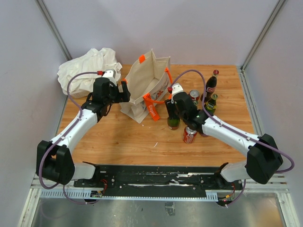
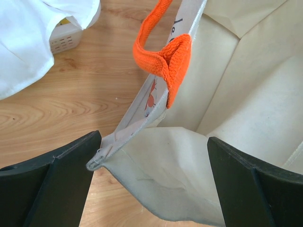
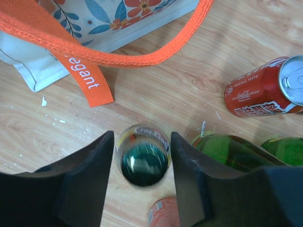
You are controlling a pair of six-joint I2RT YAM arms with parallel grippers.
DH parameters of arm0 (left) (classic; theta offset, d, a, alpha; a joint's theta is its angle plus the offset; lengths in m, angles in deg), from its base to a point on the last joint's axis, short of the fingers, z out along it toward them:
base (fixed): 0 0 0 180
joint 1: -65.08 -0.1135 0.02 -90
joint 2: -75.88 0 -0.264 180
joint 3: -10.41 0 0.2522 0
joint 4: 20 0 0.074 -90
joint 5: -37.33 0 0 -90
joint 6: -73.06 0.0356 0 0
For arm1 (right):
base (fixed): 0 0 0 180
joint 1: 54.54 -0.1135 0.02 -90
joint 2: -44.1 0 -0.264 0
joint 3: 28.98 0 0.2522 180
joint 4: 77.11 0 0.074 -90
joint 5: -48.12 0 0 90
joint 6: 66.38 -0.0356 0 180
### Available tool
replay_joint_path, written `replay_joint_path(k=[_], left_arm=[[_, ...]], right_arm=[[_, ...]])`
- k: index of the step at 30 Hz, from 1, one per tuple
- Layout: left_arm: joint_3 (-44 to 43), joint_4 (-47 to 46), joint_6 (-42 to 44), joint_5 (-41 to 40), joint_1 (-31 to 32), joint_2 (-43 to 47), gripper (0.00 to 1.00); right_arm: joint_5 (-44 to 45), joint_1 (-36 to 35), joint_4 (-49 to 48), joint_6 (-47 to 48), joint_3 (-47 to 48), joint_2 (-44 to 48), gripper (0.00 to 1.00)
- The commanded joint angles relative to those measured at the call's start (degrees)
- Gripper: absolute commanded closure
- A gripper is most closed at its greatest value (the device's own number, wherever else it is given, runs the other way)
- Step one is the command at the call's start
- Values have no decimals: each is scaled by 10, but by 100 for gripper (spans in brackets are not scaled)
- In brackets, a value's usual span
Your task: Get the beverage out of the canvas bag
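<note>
Canvas bag (image 1: 144, 82): stands upright at the centre of the tabletop (image 1: 118, 142), mouth open. We see only bare fabric in the visible part of its interior.
Left tool (image 2: 154, 142): released, fingers spread astride the bag's rim.
Beverage, a green bottle (image 3: 143, 158): outside the bag, upright just right of it, top between the right tool's opening fingers.
Red can (image 1: 190, 135): we log it just lower right of that bottle.
Second can (image 1: 194, 94), dark bottle (image 1: 211, 82), another green bottle (image 1: 211, 104): grouped further right.
White cloth heap (image 1: 87, 66): upper left.

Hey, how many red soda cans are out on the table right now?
2. One red can sits nearest the arm bases, just right of the green bottle between the right gripper's fingers; the other is behind that gripper. More may hide in the canvas bag.
</note>
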Motion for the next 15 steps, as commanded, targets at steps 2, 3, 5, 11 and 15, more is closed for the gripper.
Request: replay_joint_path(k=[2,3,5,11,15], left_arm=[[-17,8,10,-2,-2,19,0],[-17,8,9,-1,-1,21,0],[-15,8,8,-3,-2,27,0],[-14,7,8,-13,-1,50,0],[-17,8,9,-20,-1,79,0]], right_arm=[[22,8,-29,-15,14,0,27],[23,8,-25,-15,17,2,20],[24,8,-16,-13,22,5,13],[16,8,6,2,47,20,1],[15,7,15,17,71,38,2]])
